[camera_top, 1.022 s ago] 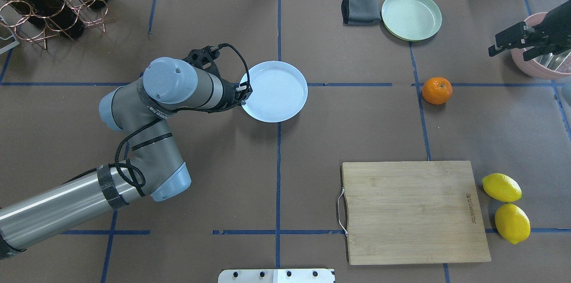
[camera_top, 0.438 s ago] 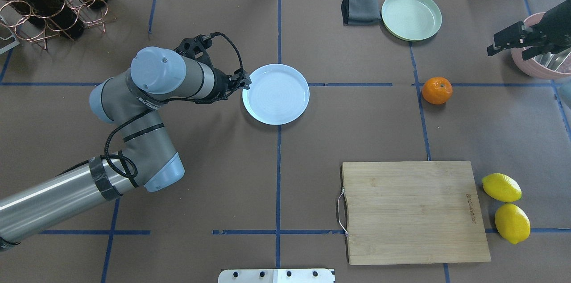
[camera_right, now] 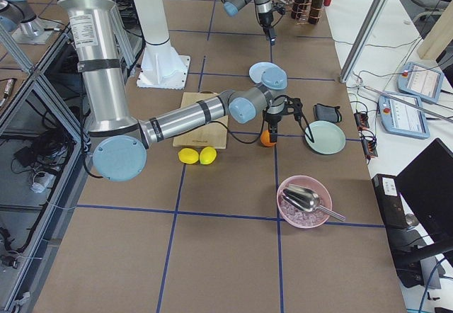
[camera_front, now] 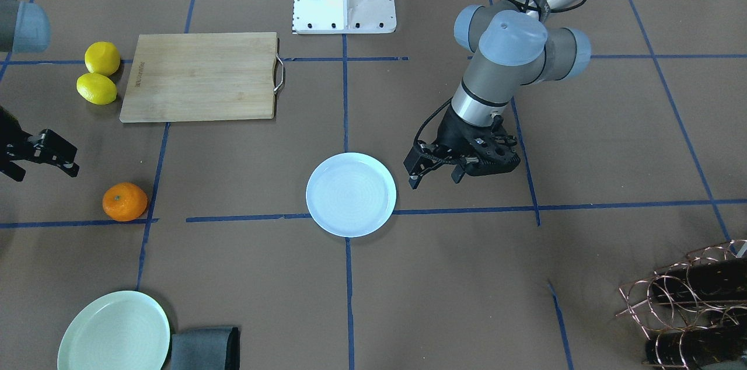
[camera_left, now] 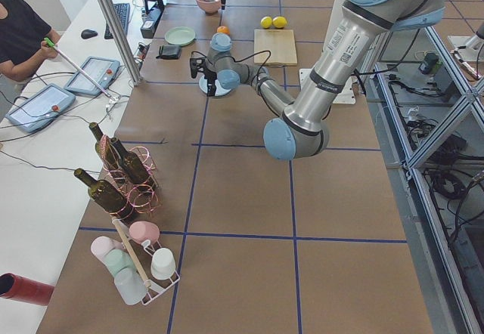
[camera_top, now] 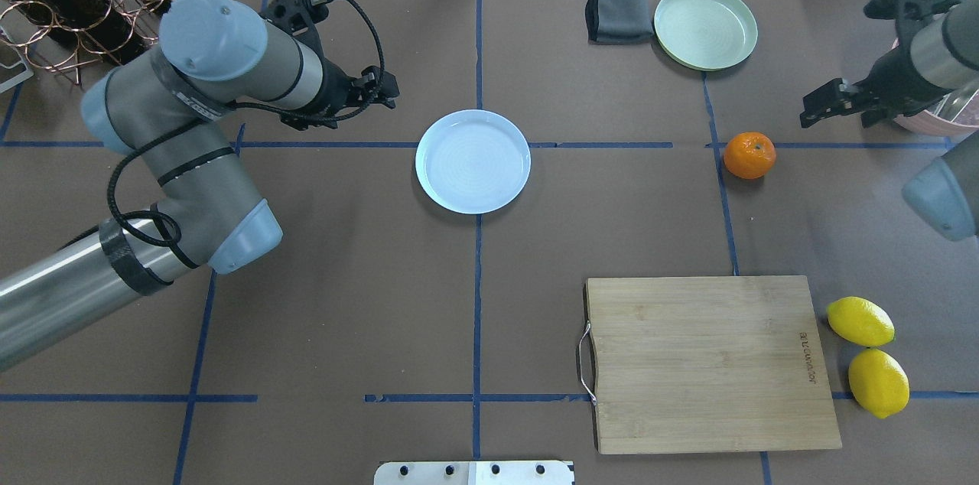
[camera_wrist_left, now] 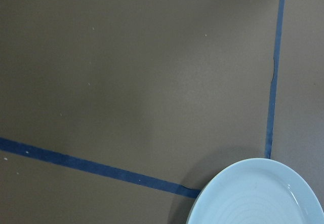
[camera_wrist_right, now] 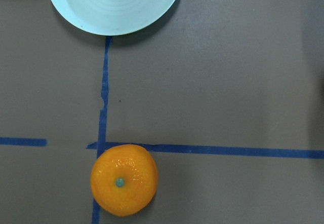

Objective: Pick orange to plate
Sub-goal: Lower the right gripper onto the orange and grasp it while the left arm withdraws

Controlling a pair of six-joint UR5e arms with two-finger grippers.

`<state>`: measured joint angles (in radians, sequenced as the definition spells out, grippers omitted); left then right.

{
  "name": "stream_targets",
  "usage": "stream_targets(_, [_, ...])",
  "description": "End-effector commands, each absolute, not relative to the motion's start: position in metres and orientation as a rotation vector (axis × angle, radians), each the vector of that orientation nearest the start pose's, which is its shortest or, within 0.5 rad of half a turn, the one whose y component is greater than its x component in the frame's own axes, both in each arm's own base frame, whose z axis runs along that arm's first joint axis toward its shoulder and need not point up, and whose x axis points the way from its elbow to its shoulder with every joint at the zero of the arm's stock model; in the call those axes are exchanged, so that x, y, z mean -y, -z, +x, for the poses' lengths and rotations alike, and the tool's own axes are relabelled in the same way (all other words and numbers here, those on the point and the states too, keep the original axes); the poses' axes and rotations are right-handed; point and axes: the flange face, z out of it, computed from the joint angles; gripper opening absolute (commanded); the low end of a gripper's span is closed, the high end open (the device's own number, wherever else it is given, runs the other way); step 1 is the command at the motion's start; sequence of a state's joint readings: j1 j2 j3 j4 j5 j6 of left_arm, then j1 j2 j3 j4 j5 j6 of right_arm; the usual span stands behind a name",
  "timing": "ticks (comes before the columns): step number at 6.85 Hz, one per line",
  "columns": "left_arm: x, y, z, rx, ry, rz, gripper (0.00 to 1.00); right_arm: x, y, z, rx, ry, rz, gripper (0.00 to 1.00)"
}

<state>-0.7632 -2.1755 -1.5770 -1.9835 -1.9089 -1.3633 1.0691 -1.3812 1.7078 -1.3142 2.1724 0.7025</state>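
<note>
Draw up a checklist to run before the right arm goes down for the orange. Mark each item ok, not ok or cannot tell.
1. Orange lies free on the table, with nothing touching it: ok.
2. Plate is empty: ok.
3. Right pincer is open and holds nothing: ok.
4. Right pincer is centred over the orange: not ok. It hangs off to one side, and the orange sits low and left in the right wrist view.
5. Left pincer is clear of the plate: ok.
6. The table between orange and plate is bare: ok.
</note>
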Motion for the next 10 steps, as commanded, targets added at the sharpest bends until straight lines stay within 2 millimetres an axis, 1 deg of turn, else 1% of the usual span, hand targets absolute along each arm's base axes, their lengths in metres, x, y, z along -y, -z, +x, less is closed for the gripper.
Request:
stream_targets(1, [0.568, -0.251, 0.397, -1.017, 0.303, 0.216, 1.00, 0.561, -0.471, -0.273, 0.751, 0.040, 0.126, 1.00])
stream_targets(2, [0.569, -0.256, 0.392, -1.009, 0.289, 0.227, 1.00, 0.563, -0.470, -0.278, 0.740, 0.043, 0.133, 1.00])
stream_targets(3, [0.568, -0.262, 0.389, -1.002, 0.285, 0.227, 1.00, 0.563, -0.472, -0.288, 0.736, 0.054, 0.124, 1.00])
stream_targets(6, [0.571, -0.262, 0.386, -1.003, 0.290, 0.230, 1.00, 0.563, -0.471, -0.307, 0.736, 0.078, 0.113, 1.00])
stream_targets(8, [0.572, -0.263, 0.384, -1.001, 0.293, 0.231, 1.00, 0.559, -0.481, -0.319, 0.726, 0.092, 0.093, 1.00])
stream_targets(9, [0.572, -0.263, 0.384, -1.001, 0.293, 0.231, 1.00, 0.558, -0.490, -0.324, 0.715, 0.096, 0.079, 1.00])
stream_targets(10, [0.571, -0.262, 0.383, -1.004, 0.292, 0.233, 1.00, 0.562, -0.483, -0.333, 0.717, 0.105, 0.083, 1.00])
